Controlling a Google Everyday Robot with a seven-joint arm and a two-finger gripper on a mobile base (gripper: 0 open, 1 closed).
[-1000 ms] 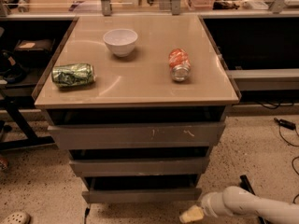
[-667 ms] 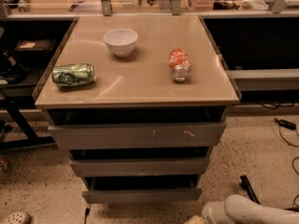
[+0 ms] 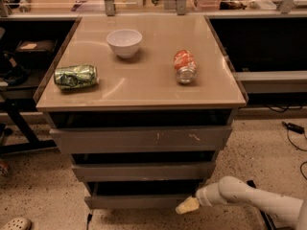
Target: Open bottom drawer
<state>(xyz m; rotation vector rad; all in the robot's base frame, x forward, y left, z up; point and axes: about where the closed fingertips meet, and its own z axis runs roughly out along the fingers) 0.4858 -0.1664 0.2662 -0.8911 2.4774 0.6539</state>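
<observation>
Grey handle-less bottom drawer (image 3: 134, 201), just left of my cream gripper (image 3: 187, 206), looks barely out; I judge most pulling remains. Grip: cannot tell.

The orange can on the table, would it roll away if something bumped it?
Probably yes. The orange can lies on its side on the smooth tabletop, so a sideways nudge would likely roll it. It looks a bit crumpled, so it is probably light and might wobble. The gripper is down low, beside the bottom drawer.

Tabletop (image 3: 144, 87) — white bowl (image 3: 124, 42) at back, green can (image 3: 76, 76) left (on side), orange can (image 3: 185, 66) right.
</observation>
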